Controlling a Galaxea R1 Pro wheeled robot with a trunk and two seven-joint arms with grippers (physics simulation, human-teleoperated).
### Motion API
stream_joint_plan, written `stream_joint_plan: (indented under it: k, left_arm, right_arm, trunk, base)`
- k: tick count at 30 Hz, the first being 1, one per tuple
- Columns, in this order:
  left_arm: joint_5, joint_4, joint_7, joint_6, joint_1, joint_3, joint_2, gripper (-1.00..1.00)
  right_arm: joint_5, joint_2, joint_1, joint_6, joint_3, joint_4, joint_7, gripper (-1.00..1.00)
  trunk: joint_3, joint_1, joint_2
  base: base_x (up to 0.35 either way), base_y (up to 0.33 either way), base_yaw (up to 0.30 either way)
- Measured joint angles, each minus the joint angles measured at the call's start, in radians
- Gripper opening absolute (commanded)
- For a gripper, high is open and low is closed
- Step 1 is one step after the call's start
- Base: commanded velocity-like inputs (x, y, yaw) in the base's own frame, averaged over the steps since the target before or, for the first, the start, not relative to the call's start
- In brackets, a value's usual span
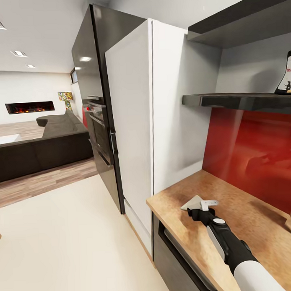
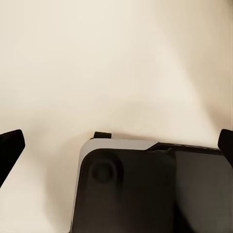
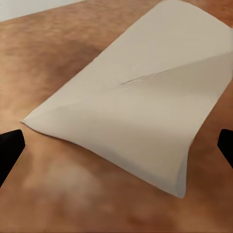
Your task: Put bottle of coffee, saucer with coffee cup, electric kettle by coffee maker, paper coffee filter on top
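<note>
The paper coffee filter (image 3: 131, 107), a white folded cone, lies flat on the kitchen countertop (image 1: 257, 225) near its left end. My right gripper (image 1: 201, 207) hangs just over the filter (image 1: 192, 202). In the right wrist view this gripper (image 3: 116, 150) is open, a black fingertip (image 3: 9, 150) on each side of the paper, not touching it. The bottle of coffee (image 1: 287, 73) stands on the black kitchen shelf (image 1: 240, 101) at the right edge, cut off by the frame. My left gripper (image 2: 116, 148) is open and empty over pale floor. Coffee maker, saucer, coffee cup and electric kettle are out of view.
A tall white cabinet (image 1: 136, 120) and a black oven tower (image 1: 98, 101) stand left of the counter. A red backsplash (image 1: 250, 154) runs behind it, with a dark upper cabinet (image 1: 242, 24) above the shelf. A dark sofa (image 1: 44, 145) sits far left across the pale floor (image 1: 61, 249).
</note>
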State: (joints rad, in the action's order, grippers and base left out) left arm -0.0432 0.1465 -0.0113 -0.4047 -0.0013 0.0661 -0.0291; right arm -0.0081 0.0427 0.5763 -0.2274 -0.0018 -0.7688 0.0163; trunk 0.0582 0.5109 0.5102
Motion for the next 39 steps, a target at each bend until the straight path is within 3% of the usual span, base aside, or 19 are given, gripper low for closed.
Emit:
stream_joint_plan:
  k: [39]
  left_arm:
    - [0.0, -0.003, 0.0, 0.0, 0.001, 0.001, -0.001, 1.0]
  right_arm:
    - [0.001, -0.001, 0.0, 0.008, -0.001, -0.012, 0.002, 1.0]
  trunk:
    - [0.0, 0.0, 0.0]
  base:
    - [0.014, 0.0, 0.0]
